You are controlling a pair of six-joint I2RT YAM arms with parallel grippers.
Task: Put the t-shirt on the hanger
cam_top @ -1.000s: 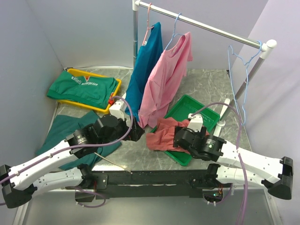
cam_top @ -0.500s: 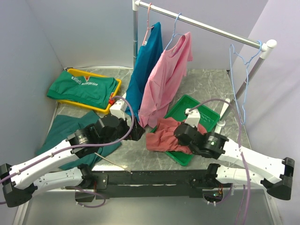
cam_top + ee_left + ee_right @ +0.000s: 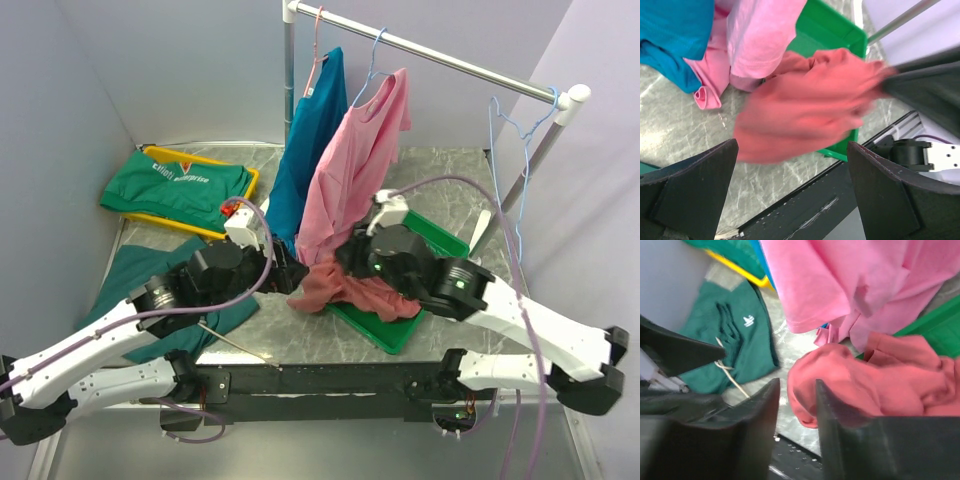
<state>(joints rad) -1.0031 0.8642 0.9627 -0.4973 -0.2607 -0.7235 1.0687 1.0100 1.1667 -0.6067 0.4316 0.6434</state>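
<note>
Treat the t-shirt (image 3: pixel 355 290) as soft, light, floppy cloth best taken at the collar, with right pincer (image 3: pixel 796 387) nipped narrow on a fold and left pincer (image 3: pixel 792 145) gaping empty.

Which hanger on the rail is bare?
The light blue hanger at the right end of the rail, hanging empty; the other two carry the teal shirt and the pink shirt.

1. T-shirt (image 3: pixel 325 288): soft matt cloth, crumpled.
2. Hanger (image 3: pixel 522 150), 2 o'clock: thin wire, smooth light blue coating.
3. Tray (image 3: pixel 445 238): green plastic, smooth, slight gloss.
4. Table (image 3: pixel 440 175): grey marbled top, smooth, low sheen.
5. Rail (image 3: pixel 440 57): shiny metal tube.
6. Pink shirt (image 3: pixel 355 160), 12 o'clock: thin matt cloth.
</note>
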